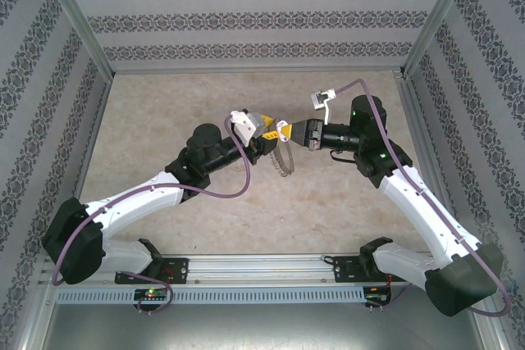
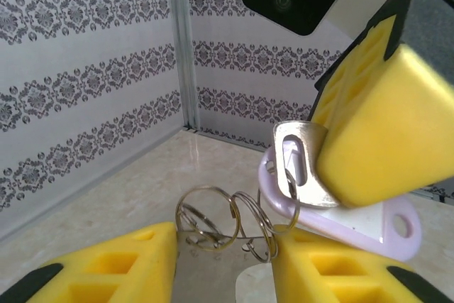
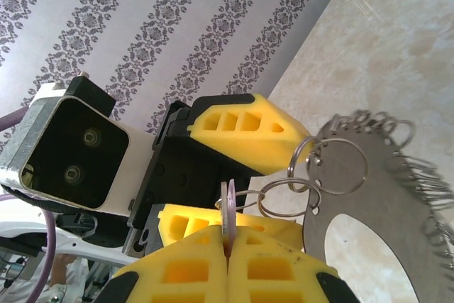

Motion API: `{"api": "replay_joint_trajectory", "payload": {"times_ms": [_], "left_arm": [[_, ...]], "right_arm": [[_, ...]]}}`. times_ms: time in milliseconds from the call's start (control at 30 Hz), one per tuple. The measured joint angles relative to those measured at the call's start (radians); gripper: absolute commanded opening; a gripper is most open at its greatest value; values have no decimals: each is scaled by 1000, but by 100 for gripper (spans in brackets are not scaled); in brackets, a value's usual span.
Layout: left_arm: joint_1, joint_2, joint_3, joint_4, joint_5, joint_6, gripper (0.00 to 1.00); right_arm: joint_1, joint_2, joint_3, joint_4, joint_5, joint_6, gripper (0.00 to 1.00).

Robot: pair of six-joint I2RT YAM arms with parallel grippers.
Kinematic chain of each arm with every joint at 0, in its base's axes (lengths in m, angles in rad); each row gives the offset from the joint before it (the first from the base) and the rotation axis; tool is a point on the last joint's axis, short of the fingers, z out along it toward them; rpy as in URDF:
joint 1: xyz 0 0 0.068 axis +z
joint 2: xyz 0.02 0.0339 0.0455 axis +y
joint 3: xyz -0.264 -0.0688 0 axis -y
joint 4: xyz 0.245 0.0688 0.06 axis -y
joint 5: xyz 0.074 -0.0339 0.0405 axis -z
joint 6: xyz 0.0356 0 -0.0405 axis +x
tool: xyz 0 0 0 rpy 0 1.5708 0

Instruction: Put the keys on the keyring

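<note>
Above the beige table (image 1: 164, 120) the two grippers meet tip to tip. The left gripper (image 2: 225, 238) is part open around the keyring's small rings. The grey hoop's flat band is just beyond the tips of its yellow fingers (image 2: 128, 260), and the rest of the hoop hangs below and beyond the fingertips. The right gripper (image 3: 227, 235) is closed on the key (image 2: 301, 164), with the lilac tag (image 2: 362, 228) pinched edge-on between its pads. The key's metal head juts past the fingertip, just above one left finger. Small silvery split rings (image 2: 213, 219) fringe the hoop's rim. A few stand between the left fingers just beside the key, but I cannot tell whether they touch it.
</note>
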Motion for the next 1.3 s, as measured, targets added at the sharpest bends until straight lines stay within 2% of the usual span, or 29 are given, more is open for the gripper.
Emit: {"api": "replay_joint_trajectory", "payload": {"times_ms": [133, 367, 800, 1300], "left_arm": [[0, 5, -2, 16, -8, -3, 41], [-1, 16, -3, 41, -11, -7, 24], [-1, 18, -3, 64, -6, -6, 0], [-1, 17, -3, 56, 16, -5, 0]], "right_arm": [[0, 0, 0, 1, 2, -3, 0], [2, 0, 1, 1, 15, -15, 0], [6, -2, 1, -5, 16, -22, 0], [-2, -12, 3, -23, 23, -26, 0]]}}
